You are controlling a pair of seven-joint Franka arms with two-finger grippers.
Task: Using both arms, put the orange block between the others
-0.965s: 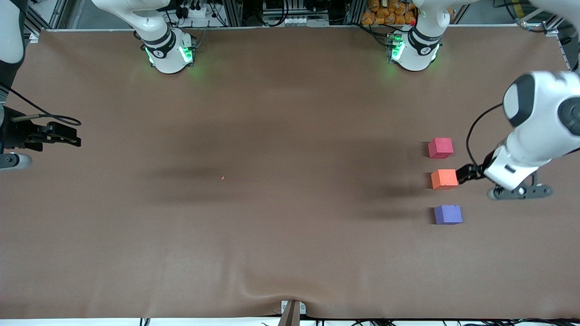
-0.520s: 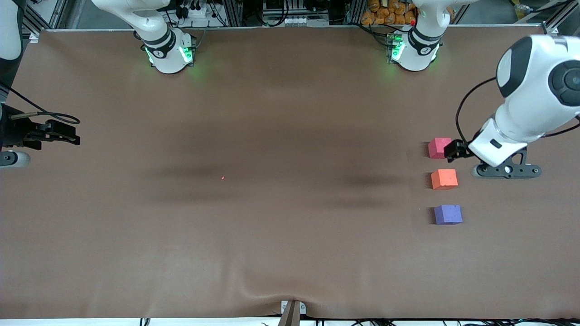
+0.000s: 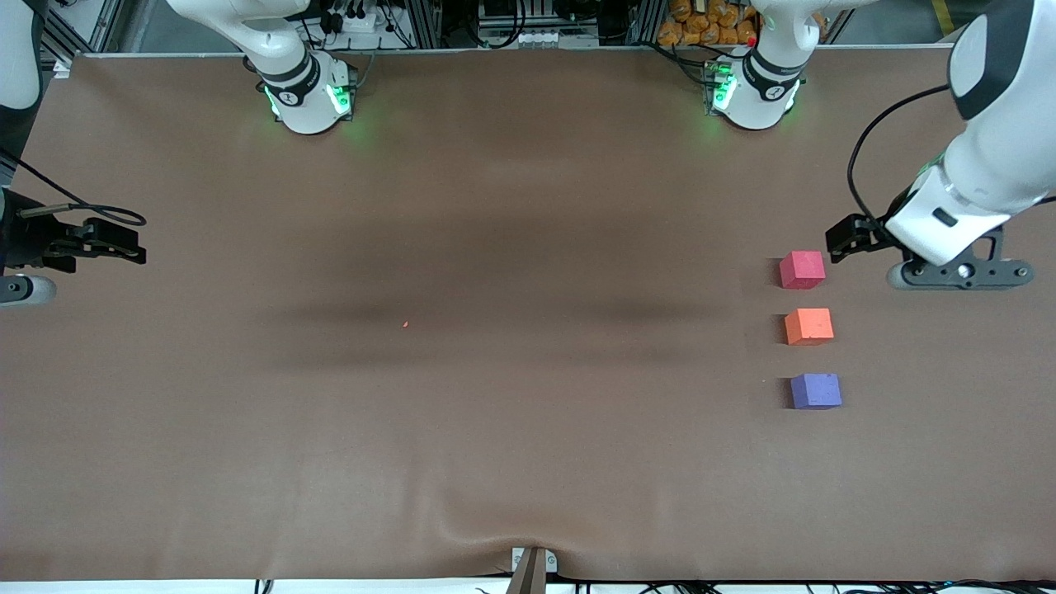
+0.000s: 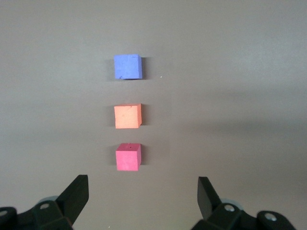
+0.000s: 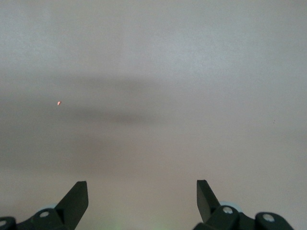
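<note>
Three small matte foam-like cubes sit in a short row on the brown cloth-covered table (image 3: 528, 429), toward the left arm's end. The orange block (image 3: 808, 326) lies between the other two, apart from both: the red-pink cube (image 3: 802, 270) is farther from the front camera and the purple-blue cube (image 3: 816, 391) nearer to it. The left arm's black two-finger gripper (image 4: 141, 194) is up in the air over bare cloth just beside the red-pink cube, its fingers spread wide and holding nothing (the wrist view looks down the whole row). The right arm's black gripper (image 5: 141, 194) waits up over bare cloth toward its own end, fingers likewise spread and empty. A tiny orange speck (image 3: 405, 324), perhaps a crumb of foam, lies on the cloth near the middle.
</note>
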